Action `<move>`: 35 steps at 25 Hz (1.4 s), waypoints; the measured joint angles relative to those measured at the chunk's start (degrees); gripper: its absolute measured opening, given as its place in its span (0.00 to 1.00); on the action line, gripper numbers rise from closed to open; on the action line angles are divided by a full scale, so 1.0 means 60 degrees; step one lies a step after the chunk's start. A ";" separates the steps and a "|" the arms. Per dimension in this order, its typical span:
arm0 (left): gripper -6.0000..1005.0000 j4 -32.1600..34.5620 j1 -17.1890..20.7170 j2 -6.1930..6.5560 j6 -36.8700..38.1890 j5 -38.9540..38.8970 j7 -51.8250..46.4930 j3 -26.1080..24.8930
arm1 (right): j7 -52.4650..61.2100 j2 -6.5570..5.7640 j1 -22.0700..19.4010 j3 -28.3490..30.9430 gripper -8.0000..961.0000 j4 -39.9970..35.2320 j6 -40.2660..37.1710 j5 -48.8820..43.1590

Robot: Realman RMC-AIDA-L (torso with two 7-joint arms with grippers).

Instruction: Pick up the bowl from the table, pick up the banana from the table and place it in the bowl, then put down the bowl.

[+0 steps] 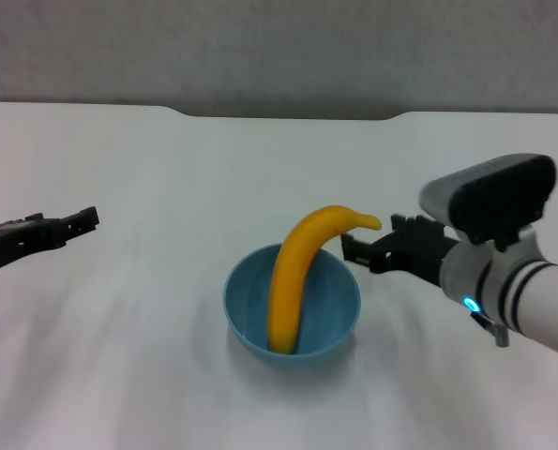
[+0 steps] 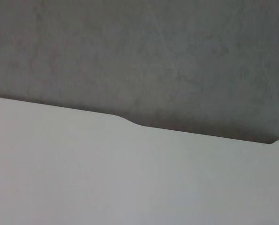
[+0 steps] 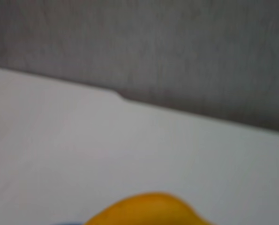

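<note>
Yellow banana [image 1: 295, 277]: stands in bowl [image 1: 250, 302], top leaning over rim.
Right claw [image 1: 355, 246]: open, empty, beside tip; retreat without nudging.
Left claw [image 1: 83, 221]: well apart over desk [image 1: 166, 169]; opening unclear.

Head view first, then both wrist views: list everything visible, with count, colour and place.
bowl: one, light blue, on the table near its middle.
banana: one, yellow-orange, lower end inside the bowl, upper end arching over the rim toward the right end effector.
table: one, white, with a dark notch along its far edge.
wall: grey, behind the table.
left end effector: black, far left, away from the bowl.
right end effector: black, beside the banana's upper tip.
</note>
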 joint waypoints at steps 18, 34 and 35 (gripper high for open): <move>0.84 0.3499 -0.0192 -0.0046 0.0317 -0.7834 1.0070 -0.0368 | 0.0343 0.0033 -0.0684 0.0149 0.87 -0.3888 0.7101 -0.0668; 0.84 0.8760 -0.1274 -0.0076 -0.4951 -1.4603 1.7898 -0.0369 | 0.1968 0.0081 -0.0050 -0.0790 0.86 -0.7112 1.0569 -0.0653; 0.84 0.8856 -0.1328 -0.0082 -0.5011 -1.4641 1.7919 -0.0369 | 0.1962 0.0089 -0.0049 -0.0816 0.86 -0.7167 1.0670 -0.0654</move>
